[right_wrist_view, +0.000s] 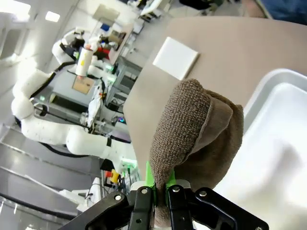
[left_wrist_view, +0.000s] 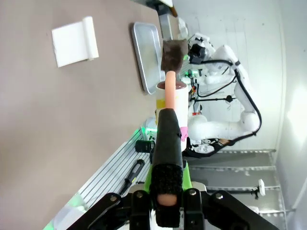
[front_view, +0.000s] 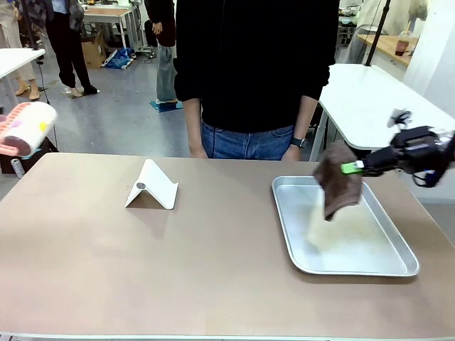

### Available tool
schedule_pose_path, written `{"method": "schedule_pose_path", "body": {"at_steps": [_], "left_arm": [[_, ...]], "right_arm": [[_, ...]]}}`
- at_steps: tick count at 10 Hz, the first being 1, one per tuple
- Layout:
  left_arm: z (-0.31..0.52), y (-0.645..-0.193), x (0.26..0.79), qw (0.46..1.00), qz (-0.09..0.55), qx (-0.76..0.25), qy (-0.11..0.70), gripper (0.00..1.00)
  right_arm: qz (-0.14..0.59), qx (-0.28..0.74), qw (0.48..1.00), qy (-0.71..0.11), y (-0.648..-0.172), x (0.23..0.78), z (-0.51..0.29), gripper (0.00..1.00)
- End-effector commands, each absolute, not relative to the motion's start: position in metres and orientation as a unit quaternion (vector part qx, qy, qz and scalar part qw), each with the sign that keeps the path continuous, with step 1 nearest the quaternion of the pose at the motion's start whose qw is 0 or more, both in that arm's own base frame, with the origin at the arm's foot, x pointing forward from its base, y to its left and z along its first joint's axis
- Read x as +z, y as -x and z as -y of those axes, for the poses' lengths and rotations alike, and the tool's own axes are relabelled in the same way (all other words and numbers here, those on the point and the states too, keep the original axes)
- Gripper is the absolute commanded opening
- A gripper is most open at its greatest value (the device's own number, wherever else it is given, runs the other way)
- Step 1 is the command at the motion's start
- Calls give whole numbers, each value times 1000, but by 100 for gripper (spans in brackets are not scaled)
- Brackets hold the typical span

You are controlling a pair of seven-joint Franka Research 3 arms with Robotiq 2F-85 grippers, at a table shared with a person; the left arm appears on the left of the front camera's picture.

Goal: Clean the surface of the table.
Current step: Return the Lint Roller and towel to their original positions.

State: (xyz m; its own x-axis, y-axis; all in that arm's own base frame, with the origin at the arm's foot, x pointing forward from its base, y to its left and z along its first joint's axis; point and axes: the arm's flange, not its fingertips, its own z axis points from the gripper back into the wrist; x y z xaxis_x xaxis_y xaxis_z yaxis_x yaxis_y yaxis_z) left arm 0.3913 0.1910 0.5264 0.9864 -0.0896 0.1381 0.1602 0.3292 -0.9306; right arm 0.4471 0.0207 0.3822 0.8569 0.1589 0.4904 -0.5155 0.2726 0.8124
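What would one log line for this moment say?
right gripper: shut on brown cloth, above metal tray | left gripper: shut on lint roller | table: unwiped

This is a robotics lab or workshop set in an open hall. In the front view, a grey floor (front_view: 121,106) stretches behind the tan worktop (front_view: 142,270), with white-topped tables (front_view: 370,99) at the upper right and left edge, a wooden bench (front_view: 106,13) at the upper left, and a cardboard box (front_view: 92,51) on the floor beside it. People (front_view: 67,42) stand about in the upper left. In the left wrist view, a white robot arm (left_wrist_view: 235,105) with black cables fills the right of the frame, above a ribbed metal frame (left_wrist_view: 115,167) at the lower centre.
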Motion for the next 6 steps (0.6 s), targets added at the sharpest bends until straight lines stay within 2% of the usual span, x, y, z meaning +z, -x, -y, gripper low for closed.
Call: {"method": "schedule_pose_path", "body": {"at_steps": [1,3,5,6], "left_arm": [[-146,-392,530,827,55,-33,558,22],[-111,-399,519,835,73,-5,546,22],[-84,-402,507,831,77,3,551,22],[-75,-403,501,829,78,-5,554,22]], "right_arm": [[172,216,772,-572,-463,395,-65,9],[165,245,747,-595,-479,403,-117,9],[112,251,731,-624,-489,389,-146,9],[112,252,730,-626,-490,383,-149,9]]}}
